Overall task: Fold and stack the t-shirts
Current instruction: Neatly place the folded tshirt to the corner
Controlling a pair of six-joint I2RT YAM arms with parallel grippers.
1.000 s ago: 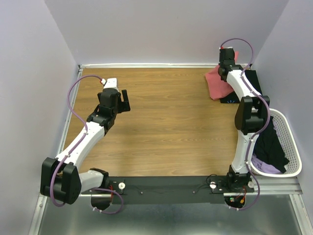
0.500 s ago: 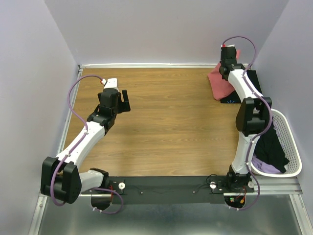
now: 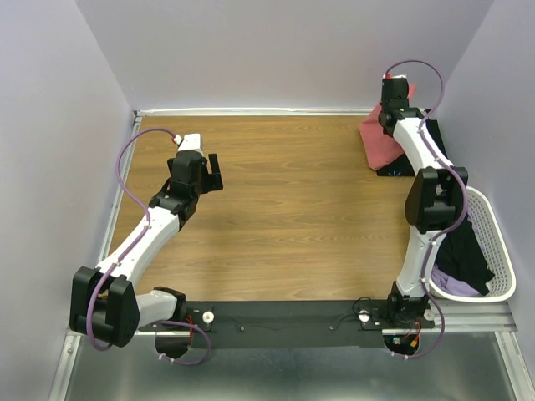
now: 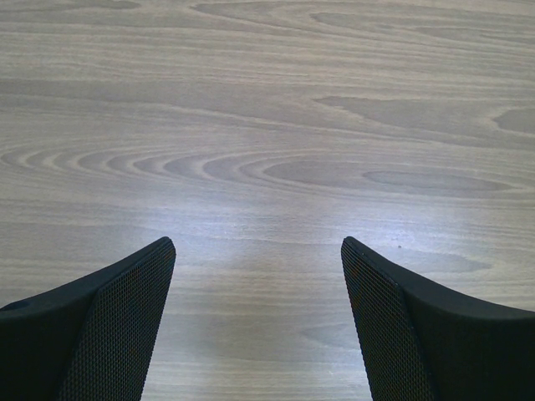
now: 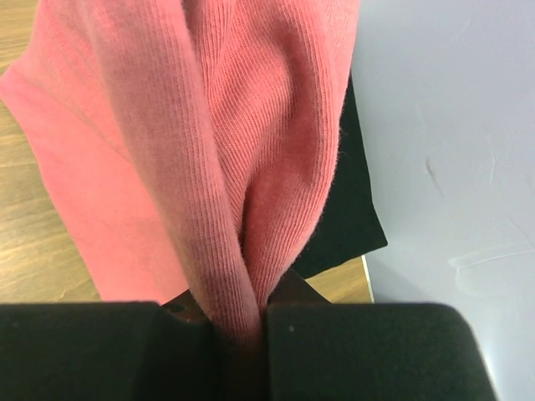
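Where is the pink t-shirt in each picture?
Top external: the pink t-shirt is at the far right corner of the table.
Left wrist: not in it; only bare table shows.
Right wrist: the pink t-shirt fills the middle, pinched in the right gripper.
Shared landmark: the black t-shirt beside it, also seen from the right wrist.

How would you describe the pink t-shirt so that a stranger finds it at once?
Look at the far right corner of the wooden table. There the right claw pinches a coral-pink t-shirt, which hangs over a flat black t-shirt. It is the only pink cloth in view.
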